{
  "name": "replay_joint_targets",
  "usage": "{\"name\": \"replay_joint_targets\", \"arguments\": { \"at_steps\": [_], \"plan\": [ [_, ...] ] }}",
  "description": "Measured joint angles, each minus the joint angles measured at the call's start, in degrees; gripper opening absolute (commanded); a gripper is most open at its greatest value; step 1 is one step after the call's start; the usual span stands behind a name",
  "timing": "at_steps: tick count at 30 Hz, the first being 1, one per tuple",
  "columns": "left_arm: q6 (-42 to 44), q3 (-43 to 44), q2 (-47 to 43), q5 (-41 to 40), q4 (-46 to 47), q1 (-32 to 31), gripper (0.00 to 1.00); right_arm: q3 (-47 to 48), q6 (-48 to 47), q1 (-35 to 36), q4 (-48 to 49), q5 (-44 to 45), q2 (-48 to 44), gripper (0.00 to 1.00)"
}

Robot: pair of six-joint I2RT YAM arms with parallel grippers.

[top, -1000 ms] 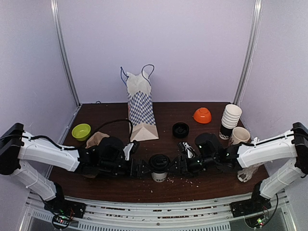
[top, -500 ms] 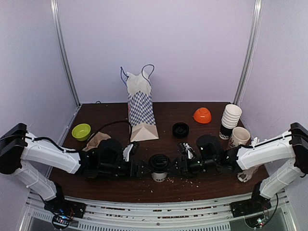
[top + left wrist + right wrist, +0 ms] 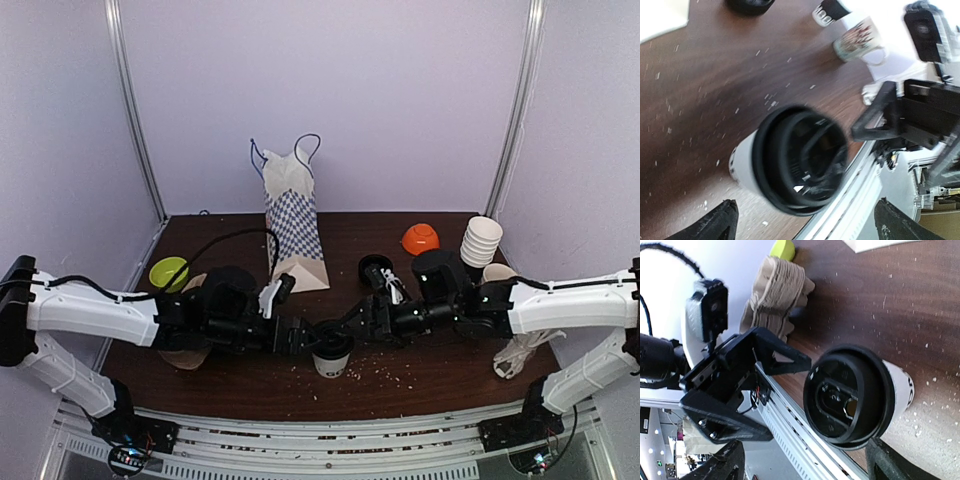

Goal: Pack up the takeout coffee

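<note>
— Trouble spots, as you read it?
— The coffee cup stands upright on the tabletop, close to the near edge, with nothing gripping it. The left claw and the right claw flank its black lid, both spread wide. I'd worry that one closes before the other, or a finger sweeps sideways, and shoves the cup over toward that edge.
— And a squeeze?
— Paper wall, pressed-on lid (probably liquid inside, though I can't see that): too hard a pinch near the rim could buckle it and pop the lid. Two claws that near each other might also clash.
— The bag?
— The paper bag stands well behind, tall with a narrow mouth. A cup lowered off-centre could catch the rim and tip it.
— What do the wrist cameras add?
— Only the overhead shows the whole bag and the route to it. The left wrist looks onto the lid, with the mug beyond. The right wrist shows the lid's moulded top and a pile of brown paper by the green bowl, plus the facing claw just beside the cup.
</note>
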Motion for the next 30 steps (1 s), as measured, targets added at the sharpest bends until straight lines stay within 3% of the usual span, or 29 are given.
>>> {"name": "replay_joint_targets", "arguments": {
  "at_steps": [8, 16, 25, 30],
  "plan": [
    [0.26, 2.23, -0.42, -1.7, -0.24, 2.21, 0.95, -1.66, 0.59, -4.31, 2.6, 1.4, 1.86, 0.81],
    [-0.37, 2.16, 4.7, -1.22, 1.11, 4.24, 0.92, -3.04, 2.29, -4.57, 7.3, -1.03, 7.98, 0.8],
    [-1.97, 1.07, 8.48, 1.22, 5.79, 4.24, 0.76, -4.85, 4.74, -4.59, 13.55, -2.82, 11.06, 0.64],
    [-3.32, -1.18, 8.61, 2.19, 10.82, 4.24, 0.7, -7.19, 6.54, -4.59, 18.88, -3.06, 11.21, 0.61]
  ]
}}
